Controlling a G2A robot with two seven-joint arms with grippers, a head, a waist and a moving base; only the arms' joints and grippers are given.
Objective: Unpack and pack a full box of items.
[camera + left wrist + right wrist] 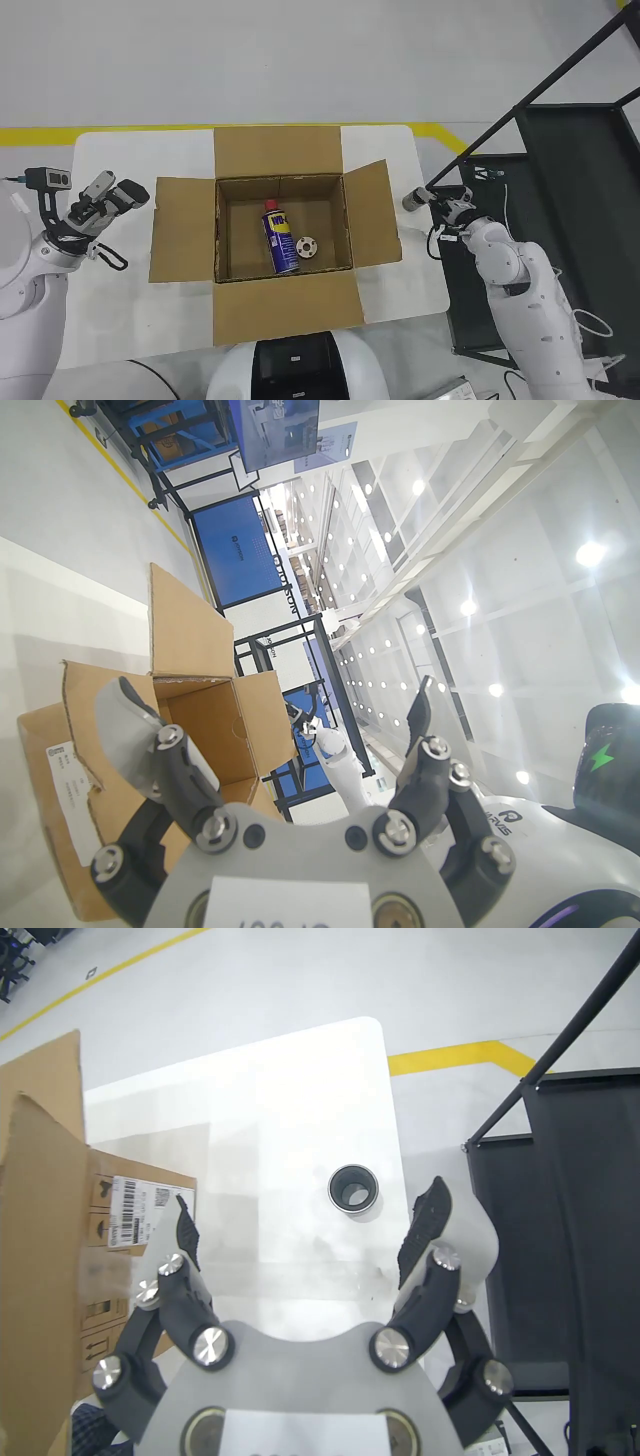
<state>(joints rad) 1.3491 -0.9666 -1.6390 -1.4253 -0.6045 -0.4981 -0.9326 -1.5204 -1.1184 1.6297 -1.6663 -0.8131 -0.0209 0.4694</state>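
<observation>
Since a small dark tube (412, 200) stood out on the tabletop (130, 310) while a spray can (279, 237) and a metal ring (307, 247) lay side by side in the open box (280, 152), the packing part was judged to be under way. The right fingers (425, 1218) were spread wide and nothing was held in them; the tube stood just in front of them, near the tabletop's edge. The left fingers (122, 720) were spread wide and empty too, at the box's other side. Next, it was thought, the right arm would need to be brought to the tube and its fingers closed on it. The box's floor was shown by the top view; from the left wrist view it was hidden by the near wall. That the tube was hollow, and not between the fingers, was made plain by the right wrist view.
</observation>
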